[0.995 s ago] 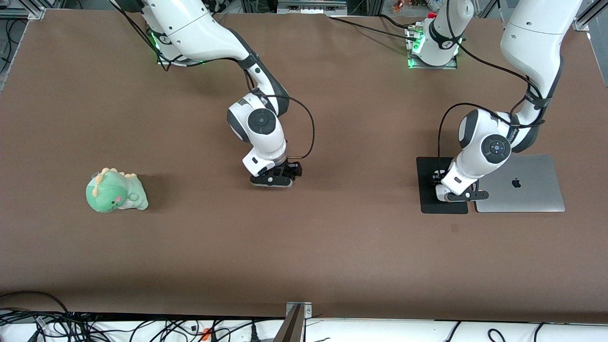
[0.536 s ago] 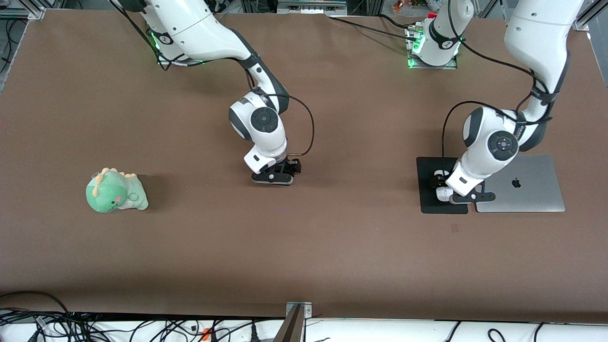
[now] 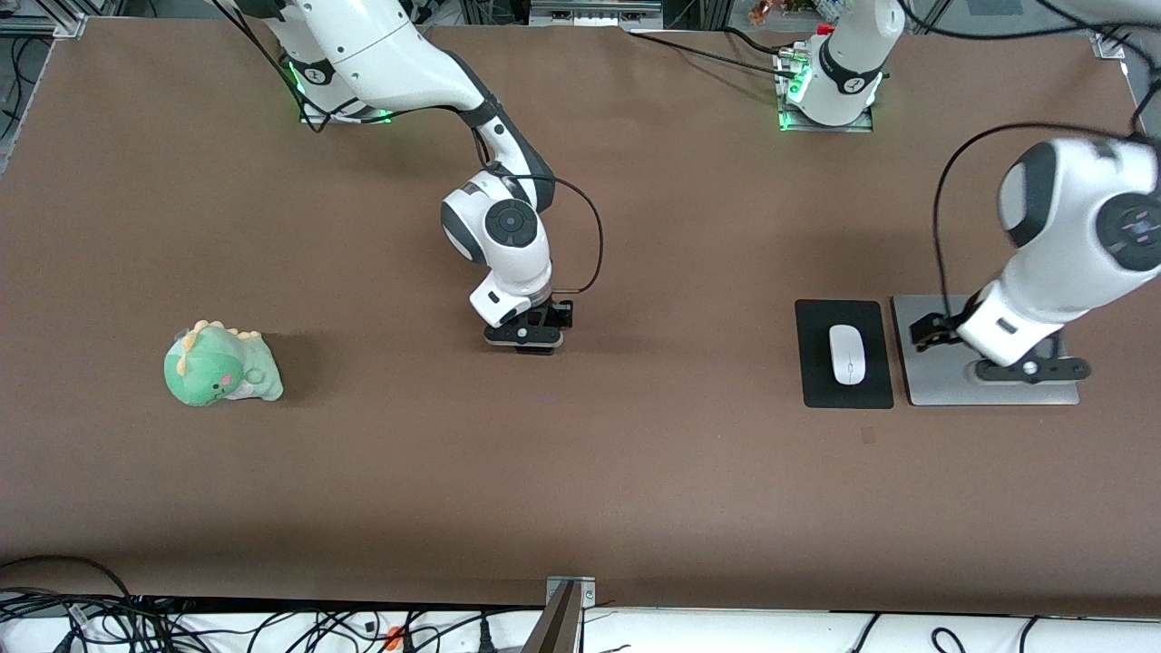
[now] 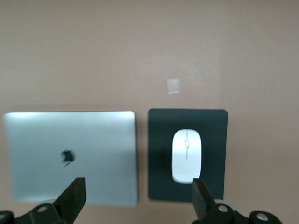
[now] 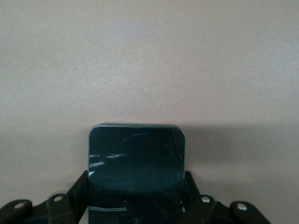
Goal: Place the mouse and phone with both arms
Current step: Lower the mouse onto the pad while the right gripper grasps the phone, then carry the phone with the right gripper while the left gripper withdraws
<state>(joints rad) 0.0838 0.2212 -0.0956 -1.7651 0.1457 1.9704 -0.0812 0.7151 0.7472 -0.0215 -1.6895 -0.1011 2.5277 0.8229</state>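
One mouse (image 3: 847, 354) lies free, left jaws spread; one phone (image 5: 136, 170) pinched by right jaws.

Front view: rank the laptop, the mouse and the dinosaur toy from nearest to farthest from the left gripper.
Left gripper is open.
1. Laptop: directly under the gripper, at the left arm's end of the table.
2. Mouse: on the black pad beside the laptop.
3. Dinosaur toy: at the right arm's end.

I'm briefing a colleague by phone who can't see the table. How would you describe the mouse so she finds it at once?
Look toward the left arm's end of the brown table, where a closed silver laptop lies. Beside it is a black mouse pad, and the mouse rests on that: the only small, glossy white oval there.
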